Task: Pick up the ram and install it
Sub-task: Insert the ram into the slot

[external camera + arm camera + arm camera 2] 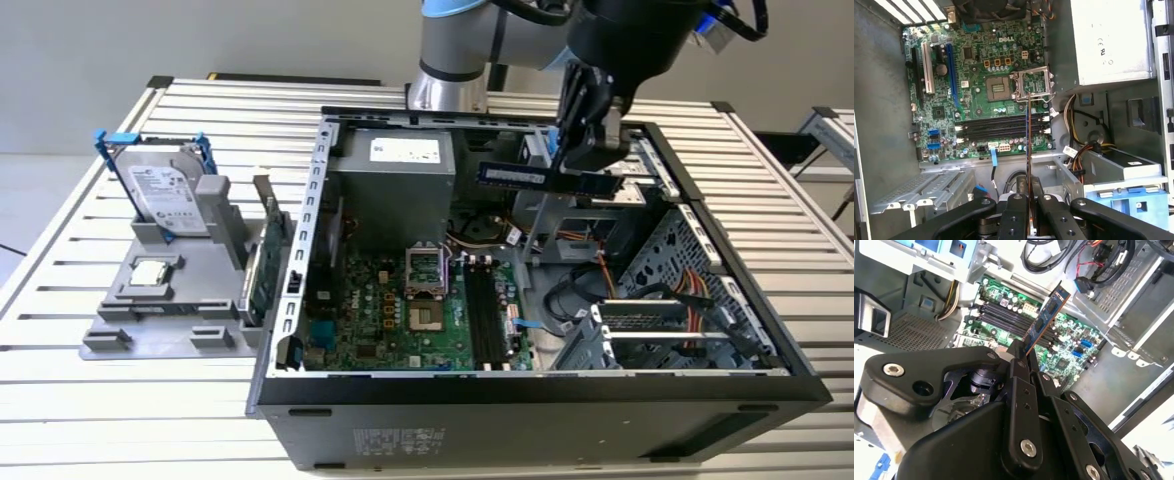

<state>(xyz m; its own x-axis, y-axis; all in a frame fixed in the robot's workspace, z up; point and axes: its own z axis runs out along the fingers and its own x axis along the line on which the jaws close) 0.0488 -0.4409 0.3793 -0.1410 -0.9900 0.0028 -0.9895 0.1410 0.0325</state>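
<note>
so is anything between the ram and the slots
Nothing visible does. The gripper is shut on the ram, holding it in the air over the open case. In the first wrist view the slots lie bare below it, with the cables off to the side.

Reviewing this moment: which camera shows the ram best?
The second wrist view: the ram shows its bluish face and chips, clamped in the fingers above the motherboard. In the first wrist view it is edge-on, a thin line. In the exterior view it is a small stick held over the open case.
</note>
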